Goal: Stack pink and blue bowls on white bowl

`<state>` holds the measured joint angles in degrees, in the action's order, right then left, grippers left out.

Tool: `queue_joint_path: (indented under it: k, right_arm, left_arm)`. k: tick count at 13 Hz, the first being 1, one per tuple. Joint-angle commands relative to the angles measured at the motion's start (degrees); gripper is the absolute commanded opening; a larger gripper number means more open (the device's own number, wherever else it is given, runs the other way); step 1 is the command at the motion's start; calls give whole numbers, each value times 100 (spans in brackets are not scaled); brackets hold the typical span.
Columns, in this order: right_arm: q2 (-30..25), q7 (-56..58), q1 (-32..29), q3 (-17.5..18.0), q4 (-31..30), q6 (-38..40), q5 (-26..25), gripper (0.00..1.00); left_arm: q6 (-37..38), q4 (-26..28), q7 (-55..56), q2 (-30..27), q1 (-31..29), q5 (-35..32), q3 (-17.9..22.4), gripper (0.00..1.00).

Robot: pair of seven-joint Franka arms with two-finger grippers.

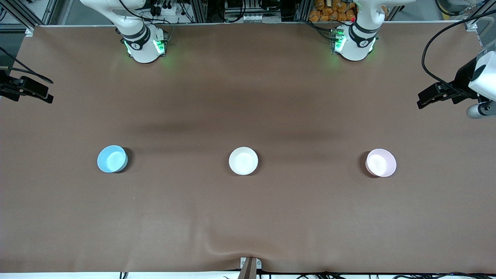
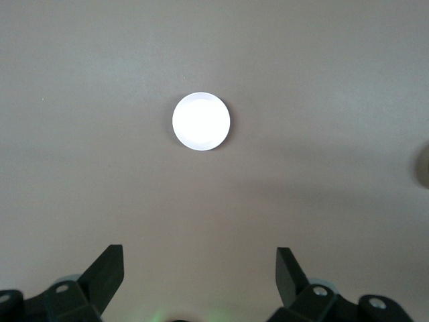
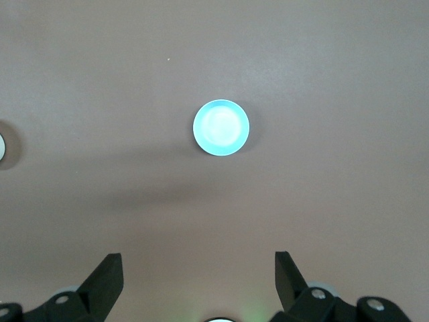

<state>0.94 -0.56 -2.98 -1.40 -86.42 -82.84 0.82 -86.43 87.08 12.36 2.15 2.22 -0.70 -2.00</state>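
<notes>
Hovering with jaws spread wide and empty, left gripper (image 2: pixel 200 268) hung high over the pink bowl (image 1: pixel 381 162) | right gripper (image 3: pixel 198 268) likewise released, over the blue bowl (image 1: pixel 112 159) | white bowl (image 1: pixel 243 161) sat between them, well apart, all three in a row on the counter (image 1: pixel 248 97).

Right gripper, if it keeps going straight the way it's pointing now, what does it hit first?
Probably bare table. The right gripper, fingers open, points down at the cloth just short of the blue bowl, though depth is unclear.
</notes>
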Motion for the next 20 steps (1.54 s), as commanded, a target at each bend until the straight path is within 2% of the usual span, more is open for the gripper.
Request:
queue_joint_path:
  k: [1,8,11,14,16,20]
  right_arm:
    - [47,-84,34,-9,99,31,32,100]
    - [56,-84,34,-9,90,22,32,100]
    - [56,-84,34,-9,90,22,32,100]
    - [56,-84,34,-9,99,22,32,100]
    - [56,-84,34,-9,90,22,32,100]
    - [56,-84,34,-9,90,22,32,100]
  left_arm:
    - [-76,19,-102,40,-63,87,-11,100]
    - [-515,511,-146,84,-177,87,-11,100]
    - [-927,941,-207,224,-239,87,-11,100]
    - [-1734,1538,-225,338,-362,87,-11,100]
    - [-2280,1803,-225,644,-449,96,-11,100]
    - [-2949,1813,-234,1567,-643,447,-11,100]
